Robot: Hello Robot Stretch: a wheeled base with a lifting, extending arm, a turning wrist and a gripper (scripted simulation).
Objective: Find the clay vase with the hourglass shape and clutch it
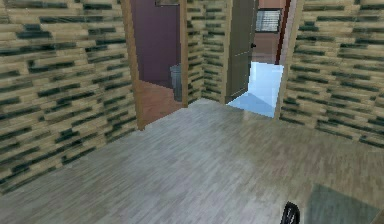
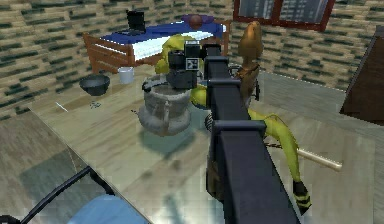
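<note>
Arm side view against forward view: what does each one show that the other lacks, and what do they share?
The arm side view has the arm, a blue-covered bed, a grey pot on the floor and an orange-brown vase near the arm's far end. The forward view has a doorway with a grey bin inside and, to its right, an open door. Both have brick walls and a plank floor.

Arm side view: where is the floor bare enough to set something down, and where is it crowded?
Bare floor lies between the arm and the dark furniture. It is crowded around the grey round thing, bowl and bed.
</note>
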